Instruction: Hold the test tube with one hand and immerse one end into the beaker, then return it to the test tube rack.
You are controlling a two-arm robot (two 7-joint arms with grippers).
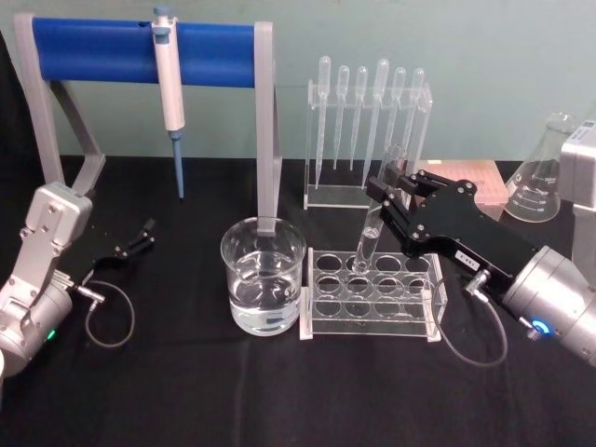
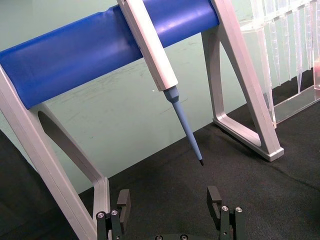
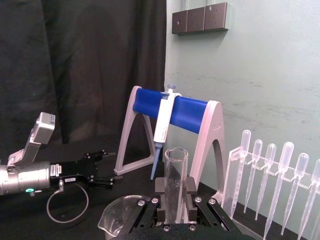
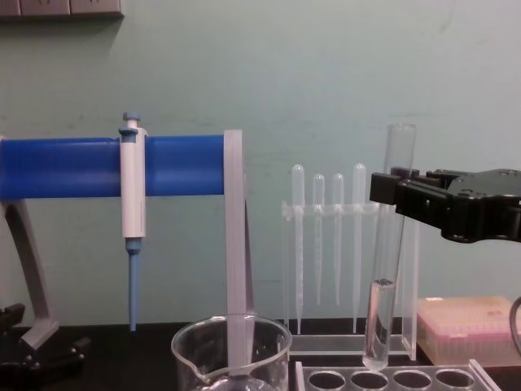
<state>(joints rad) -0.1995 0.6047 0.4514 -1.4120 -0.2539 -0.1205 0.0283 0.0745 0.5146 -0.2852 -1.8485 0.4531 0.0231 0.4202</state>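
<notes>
right black metal gripper [image 1: 389, 186] is clenched on the upper part of the long clear glass test tube [image 1: 369, 240]. it holds the tube near upright, so my guess is the round bottom can hang just over a far-row hole of the clear acrylic rack [image 1: 368, 328]. the wide glass beaker [image 1: 264, 279], just left of the rack, is about half full of clear liquid. the tube has a little at the bottom. left gripper [image 1: 144, 235] is parked far left, jaws apart.

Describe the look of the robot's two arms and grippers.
Both are black metal grippers with flat jaws, left gripper and right gripper, on silver cylindrical wrists, each with a thin grey looped cable. The right bears a small white label.
</notes>
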